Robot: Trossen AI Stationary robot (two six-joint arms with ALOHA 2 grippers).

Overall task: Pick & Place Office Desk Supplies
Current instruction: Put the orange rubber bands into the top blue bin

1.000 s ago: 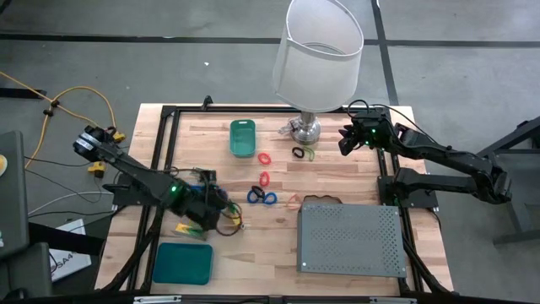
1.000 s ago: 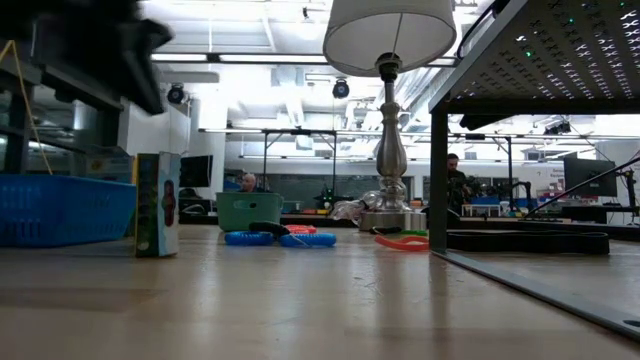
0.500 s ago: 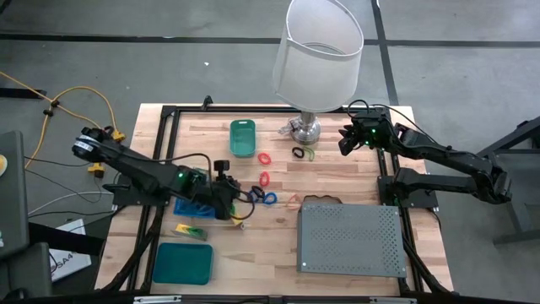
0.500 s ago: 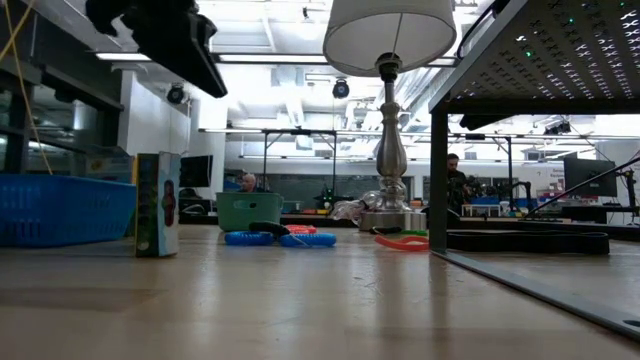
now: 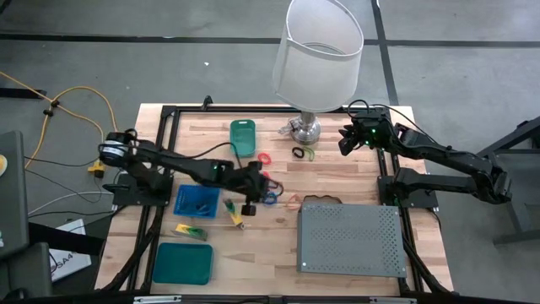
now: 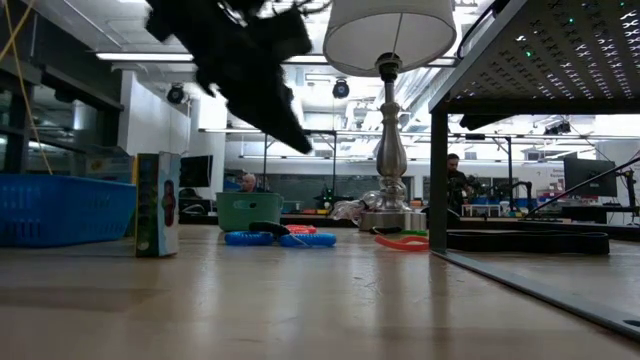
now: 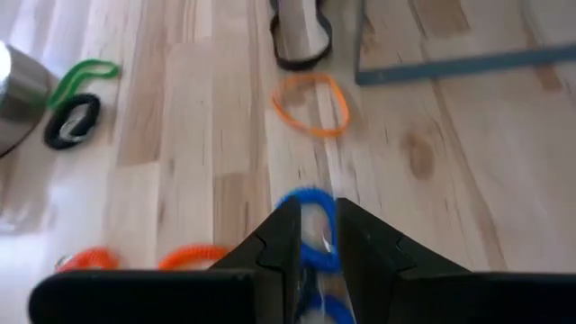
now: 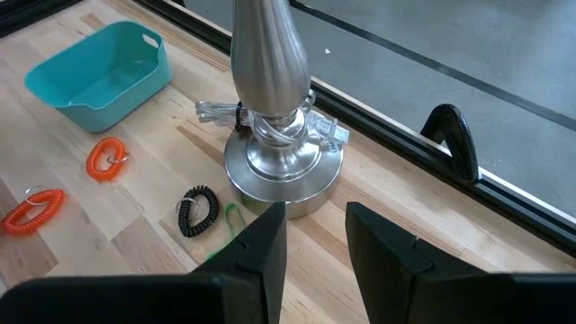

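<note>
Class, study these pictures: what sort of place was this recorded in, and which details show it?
Probably a robotics lab or workshop: two robot arms mounted at a wooden table, ceiling strip lights and benches with equipment behind the lamp, and a person at a far bench.

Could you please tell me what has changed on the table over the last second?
The left arm swung from the table's left-front area, near the yellow-and-green block, toward the centre; its left pincer now hangs over the blue loops, fingers narrowly apart, holding nothing visible. The block, the coiled loops, the lamp and the grey box did not move. The right pincer stayed parked by the lamp base, open.
</note>
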